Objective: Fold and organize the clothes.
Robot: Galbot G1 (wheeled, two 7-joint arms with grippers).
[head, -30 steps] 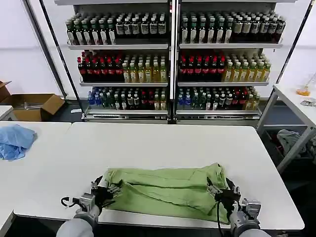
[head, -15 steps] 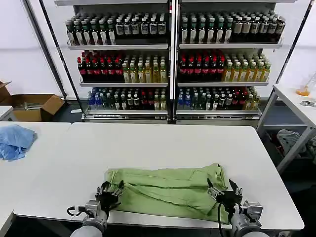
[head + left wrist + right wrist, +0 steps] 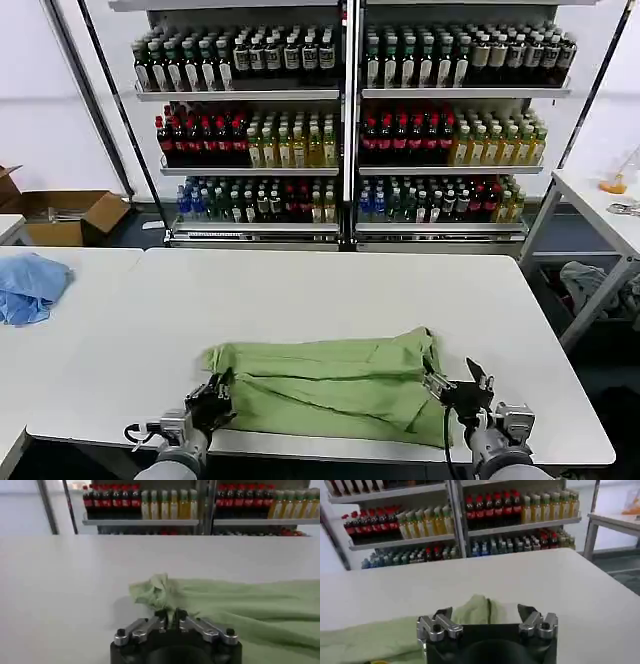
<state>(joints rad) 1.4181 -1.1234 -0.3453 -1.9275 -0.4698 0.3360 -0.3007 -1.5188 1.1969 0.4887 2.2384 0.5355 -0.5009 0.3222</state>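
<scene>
Overhead head view; low wrist views

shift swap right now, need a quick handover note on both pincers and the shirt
Left pincer: shut on the left end of the green shirt, at the table's near edge.
Right pincer: open, at the shirt's right end, nothing between its fingers.
Shirt: folded into a long band across the near side of the table.
Done: lengthwise fold.
Left: probably fold the band end to end, then tidy.
</scene>
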